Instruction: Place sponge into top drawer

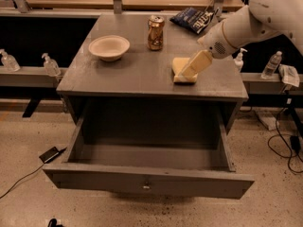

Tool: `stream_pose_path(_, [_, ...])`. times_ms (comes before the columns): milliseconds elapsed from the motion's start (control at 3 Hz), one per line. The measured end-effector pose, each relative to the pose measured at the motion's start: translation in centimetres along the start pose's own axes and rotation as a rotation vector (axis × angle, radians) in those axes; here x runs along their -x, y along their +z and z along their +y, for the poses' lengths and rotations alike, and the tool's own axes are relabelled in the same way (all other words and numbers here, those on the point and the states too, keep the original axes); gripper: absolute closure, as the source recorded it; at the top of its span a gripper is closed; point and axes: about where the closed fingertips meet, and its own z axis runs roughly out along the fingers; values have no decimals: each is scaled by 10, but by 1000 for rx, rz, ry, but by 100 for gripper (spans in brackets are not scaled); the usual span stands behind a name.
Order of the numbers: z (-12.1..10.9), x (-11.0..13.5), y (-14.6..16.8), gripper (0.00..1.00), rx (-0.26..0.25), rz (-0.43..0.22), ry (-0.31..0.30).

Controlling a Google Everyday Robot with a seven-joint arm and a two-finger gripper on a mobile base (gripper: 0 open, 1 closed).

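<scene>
The pale yellow sponge [176, 68] lies on the grey cabinet top [123, 74], right of centre near the front edge. My cream-coloured gripper [191, 66] reaches in from the upper right on the white arm [251, 20] and sits right over the sponge, hiding its right half. The top drawer [94, 178] is pulled wide open below the cabinet top, and its inside is bare. Its small metal knob [147, 186] is at the centre of the front panel.
On the cabinet top are a pale bowl [109, 47] at the left, a drink can [155, 32] at the middle back and a dark chip bag [194, 18] at the back right. Small bottles [49, 64] stand on side ledges. A black device [49, 154] and cables lie on the floor.
</scene>
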Motion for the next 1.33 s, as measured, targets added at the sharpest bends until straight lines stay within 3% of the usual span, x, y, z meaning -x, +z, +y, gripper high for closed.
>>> stream_pose_path(333, [5, -7, 34, 0, 34, 36, -45])
stream_pose_path(667, [1, -34, 62, 20, 7, 140, -65])
stream_pose_path(1333, [-2, -34, 58, 67, -2, 164, -65])
